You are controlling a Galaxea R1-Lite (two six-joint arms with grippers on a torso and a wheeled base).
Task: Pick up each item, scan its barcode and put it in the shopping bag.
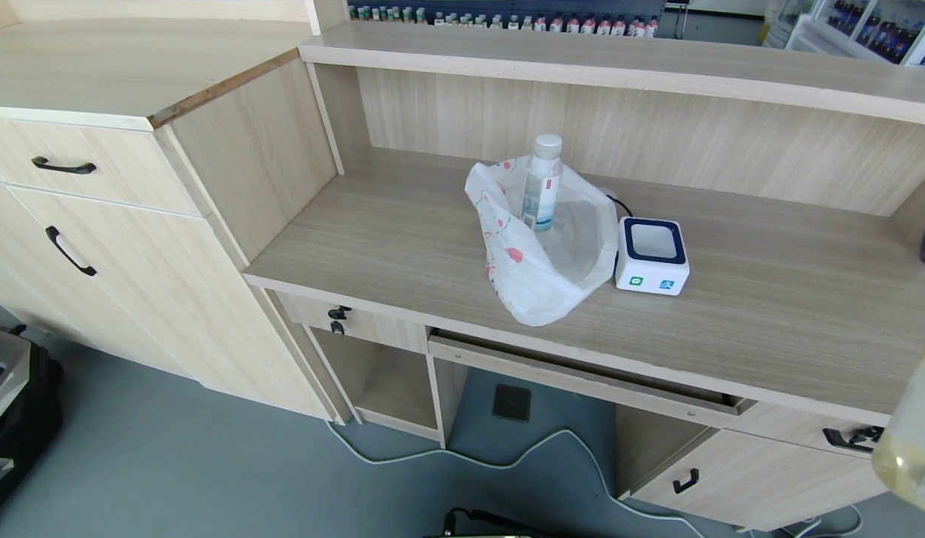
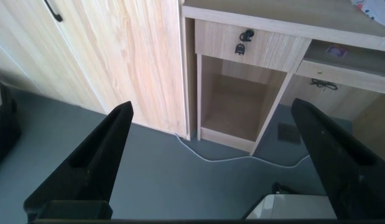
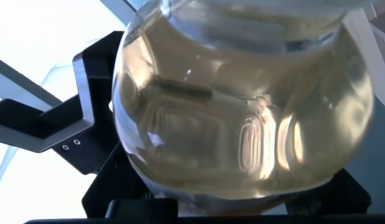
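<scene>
Wooden counter [image 1: 403, 239]: one bottle [image 1: 542, 187] is standing in the shopping bag [image 1: 552, 276] (scanner [image 1: 651, 255] alongside); the right gripper [image 3: 236, 155] is clamping a second bottle [image 1: 914, 441], likely unscanned; the left gripper [image 2: 214, 107] is gaping empty.

Left end effector [image 2: 211, 106] spread wide over grey floor [image 2: 167, 180]; cubby [image 2: 242, 115] beyond.

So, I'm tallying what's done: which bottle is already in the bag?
The white-capped bottle, standing upright in the bag. The yellowish bottle is not bagged: it is clamped in the right gripper.
</scene>
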